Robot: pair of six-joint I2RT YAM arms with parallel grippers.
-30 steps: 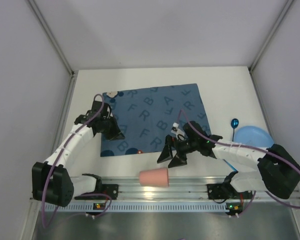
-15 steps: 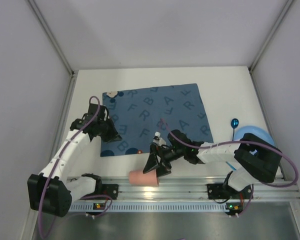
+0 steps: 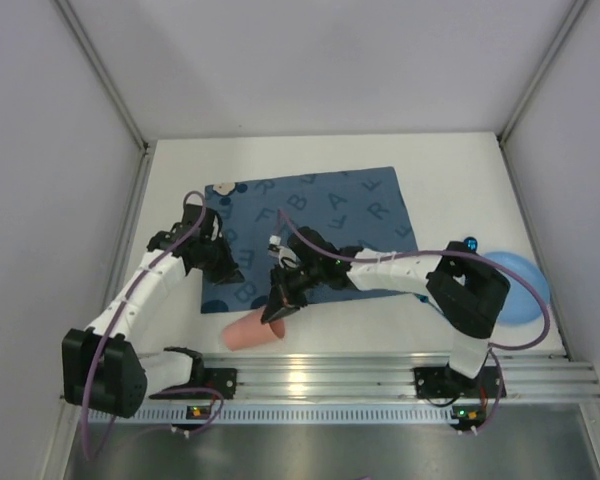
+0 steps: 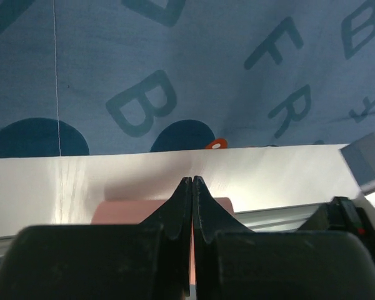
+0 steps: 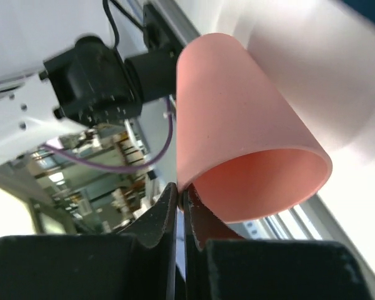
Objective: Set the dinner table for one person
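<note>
- Leftward swings the right gripper (image 3: 277, 308), from the middle of the placemat's near edge toward its near left corner. The pink cup (image 3: 248, 334) travels with it and now lies tipped on its side, just off the placemat's near edge.
- Pincer check: the right fingers are drawn together on the cup's rim, one outside the wall and one at the mouth. That reads as a thin pinch.
- The left gripper (image 3: 223, 268) hovers over the placemat's near left corner, fingers pressed together on nothing.
- Doing this step well, as I judge it: a rim pinch is shallow, so the cup may swivel. Lift it slowly clear of the placemat's edge, turn it upright in the air, and set it down flat without dragging the cloth. The left arm sits close by and should give way.
- The dinner table (image 3: 450, 170) looks matte white, flat and plain, far bigger than anything on it. It lies under the placemat and runs out past every side.
- Its widest bare stretch is right of the placemat, where a blue plate (image 3: 520, 290) and a spoon (image 3: 469, 243) wait.
</note>
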